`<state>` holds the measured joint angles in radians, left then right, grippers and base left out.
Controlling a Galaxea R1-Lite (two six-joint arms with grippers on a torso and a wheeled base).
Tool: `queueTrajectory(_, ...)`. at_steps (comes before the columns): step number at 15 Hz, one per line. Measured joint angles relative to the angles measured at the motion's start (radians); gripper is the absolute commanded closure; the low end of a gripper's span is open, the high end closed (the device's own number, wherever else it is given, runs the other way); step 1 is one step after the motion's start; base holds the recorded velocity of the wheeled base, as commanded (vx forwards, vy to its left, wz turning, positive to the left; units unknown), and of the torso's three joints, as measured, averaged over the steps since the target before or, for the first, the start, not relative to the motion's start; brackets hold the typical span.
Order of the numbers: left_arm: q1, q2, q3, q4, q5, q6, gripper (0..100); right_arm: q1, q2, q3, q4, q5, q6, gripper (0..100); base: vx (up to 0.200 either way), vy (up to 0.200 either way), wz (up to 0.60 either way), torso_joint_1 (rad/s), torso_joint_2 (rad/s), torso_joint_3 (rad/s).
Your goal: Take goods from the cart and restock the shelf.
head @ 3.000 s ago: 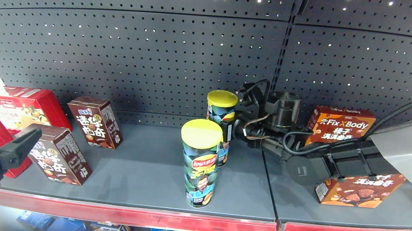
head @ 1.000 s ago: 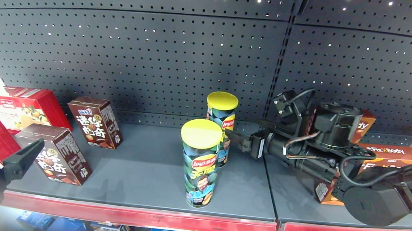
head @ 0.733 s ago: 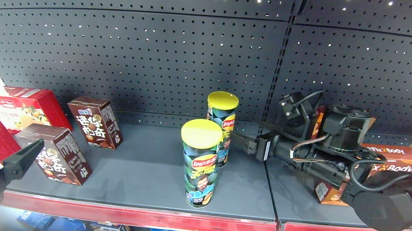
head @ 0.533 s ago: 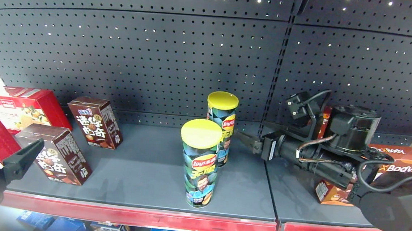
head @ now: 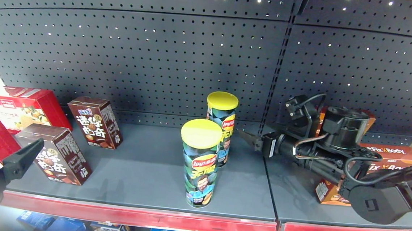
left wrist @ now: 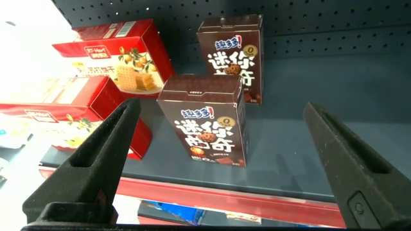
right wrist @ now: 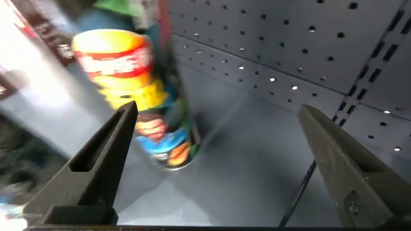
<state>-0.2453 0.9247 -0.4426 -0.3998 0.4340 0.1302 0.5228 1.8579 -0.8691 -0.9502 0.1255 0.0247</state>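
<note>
Your right gripper (head: pixel 247 137) was at the rear can (head: pixel 221 125) three seconds ago, and has drawn back to the right. Its fingers (right wrist: pixel 106 160) are spread wide with nothing between them, and the tips are just clear of the can. That can stands upright on the shelf (head: pixel 144 169) near the pegboard back (head: pixel 140 64), partly behind the front can (head: pixel 201 162). The front can stands closer to the red front lip (head: pixel 123 214). Neither can has shifted in the last second.

Your left gripper (left wrist: pixel 221 108) hangs at the shelf's left front edge, fingers wide and empty. It faces a brown box (left wrist: pixel 202 122) with a second brown box (left wrist: pixel 232 58) behind it. Bare shelf lies between those boxes and the cans. Orange-brown boxes (head: pixel 388 157) sit behind and under your right arm.
</note>
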Motion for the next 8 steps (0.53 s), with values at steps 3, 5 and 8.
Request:
queueTrajectory(3,0.000,0.001,0.001,0.000,0.000,0.000,0,-0.023,0.041,-0.006,-0.043,0.000,-0.001,0,0.000,0.000,0.00,0.000,0.00,0.000)
queueTrajectory(5,-0.001,0.003,0.001,0.000,0.000,0.000,0,-0.027,0.063,-0.012,-0.045,0.000,-0.003,0,0.000,0.000,0.00,0.000,0.00,0.000)
queueTrajectory(8,-0.001,0.004,0.001,0.000,0.000,0.000,0,-0.024,0.093,-0.029,-0.049,-0.001,-0.003,0,0.000,0.000,0.00,0.000,0.00,0.000)
